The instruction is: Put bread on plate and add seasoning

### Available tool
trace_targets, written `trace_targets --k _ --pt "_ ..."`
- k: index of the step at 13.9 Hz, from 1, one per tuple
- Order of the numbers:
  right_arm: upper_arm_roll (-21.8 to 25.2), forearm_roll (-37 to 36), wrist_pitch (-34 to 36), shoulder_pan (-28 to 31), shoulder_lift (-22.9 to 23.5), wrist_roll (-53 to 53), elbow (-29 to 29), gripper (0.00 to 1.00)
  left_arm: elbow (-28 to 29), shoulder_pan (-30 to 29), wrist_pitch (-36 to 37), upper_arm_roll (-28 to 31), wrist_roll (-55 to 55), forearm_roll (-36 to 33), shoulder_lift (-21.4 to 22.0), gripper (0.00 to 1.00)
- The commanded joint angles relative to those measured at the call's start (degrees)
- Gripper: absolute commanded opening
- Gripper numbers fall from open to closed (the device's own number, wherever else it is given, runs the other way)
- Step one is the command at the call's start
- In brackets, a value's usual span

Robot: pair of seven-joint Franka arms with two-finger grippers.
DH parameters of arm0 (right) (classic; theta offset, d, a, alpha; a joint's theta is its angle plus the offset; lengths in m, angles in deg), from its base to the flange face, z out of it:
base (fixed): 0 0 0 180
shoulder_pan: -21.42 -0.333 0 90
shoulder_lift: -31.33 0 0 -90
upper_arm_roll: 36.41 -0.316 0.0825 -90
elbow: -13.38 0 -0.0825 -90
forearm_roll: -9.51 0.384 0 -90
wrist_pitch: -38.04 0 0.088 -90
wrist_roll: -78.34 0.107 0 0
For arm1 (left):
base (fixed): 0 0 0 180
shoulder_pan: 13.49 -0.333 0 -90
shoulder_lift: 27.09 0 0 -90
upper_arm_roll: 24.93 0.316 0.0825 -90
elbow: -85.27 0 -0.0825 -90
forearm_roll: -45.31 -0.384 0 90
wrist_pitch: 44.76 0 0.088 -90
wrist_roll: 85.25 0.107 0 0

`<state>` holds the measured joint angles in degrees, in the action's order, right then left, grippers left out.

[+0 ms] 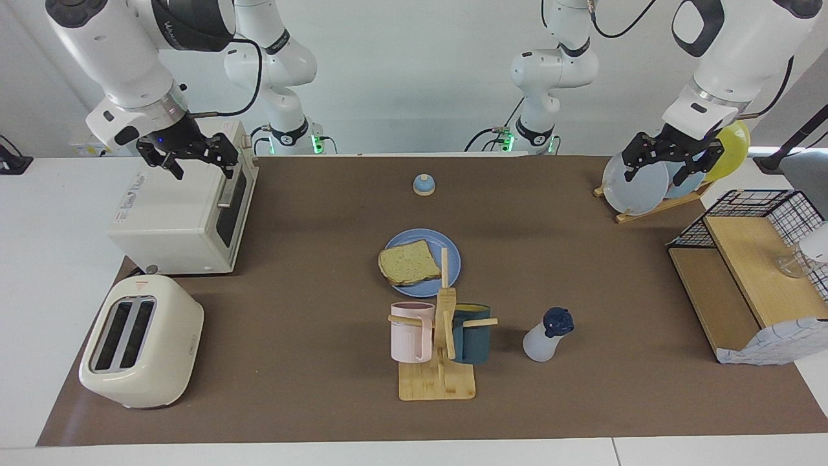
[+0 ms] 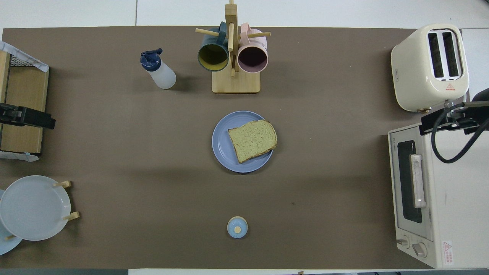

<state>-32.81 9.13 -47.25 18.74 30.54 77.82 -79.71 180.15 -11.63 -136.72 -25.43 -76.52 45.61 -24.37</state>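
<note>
Facing camera looks from high across the table (image 1: pixel 582 272); overhead looks steeply down, apparently sharing its mat.

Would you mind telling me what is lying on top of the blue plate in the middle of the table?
One slice of bread lies on the plate, shifted toward the right arm's end so its crust overhangs the rim. Nothing else is on it; the plate surface beneath the slice is covered.
</note>
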Motion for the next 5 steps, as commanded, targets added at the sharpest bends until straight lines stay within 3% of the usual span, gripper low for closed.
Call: trace_targets --k 1,5 --pt "-0.2 1.2 0.8 0.4 -0.4 -1.6 0.2 1.00 0.5 0.2 1.2 -0.1 -2.0 -0.1 1.1 1.00" --pt "-0.2 1.2 0.8 0.4 -0.4 -1.5 0.1 1.00 0.5 0.2 1.3 -0.1 -5.2 0.0 1.1 1.00"
